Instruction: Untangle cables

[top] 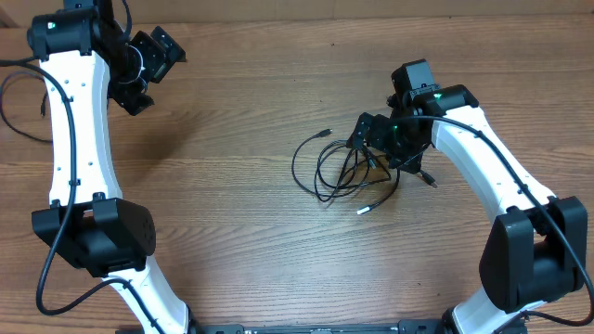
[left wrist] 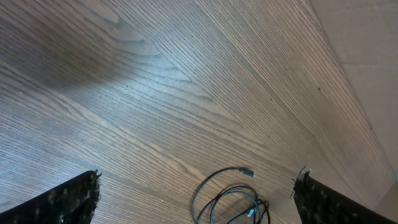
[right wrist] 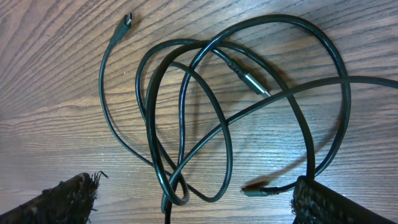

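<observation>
The cables (top: 339, 172) lie bunched in overlapping loops on the wooden table (top: 241, 186), right of centre. One plug (top: 325, 134) points up-right, and a silvery tip (top: 364, 210) sticks out below the bunch. My right gripper (top: 385, 148) hovers open over the right side of the bunch. In the right wrist view the loops (right wrist: 186, 93) spread between its fingertips (right wrist: 62, 199), and a plug end (right wrist: 255, 190) lies by the right finger. My left gripper (top: 153, 74) is open at the far left, away from the cables, and sees them (left wrist: 230, 194) only at a distance.
Thick black arm cables (top: 19, 93) curl at the far left edge. A beige wall (left wrist: 367, 43) rises behind the table's back edge. Both white arm bases (top: 93, 241) stand near the front corners.
</observation>
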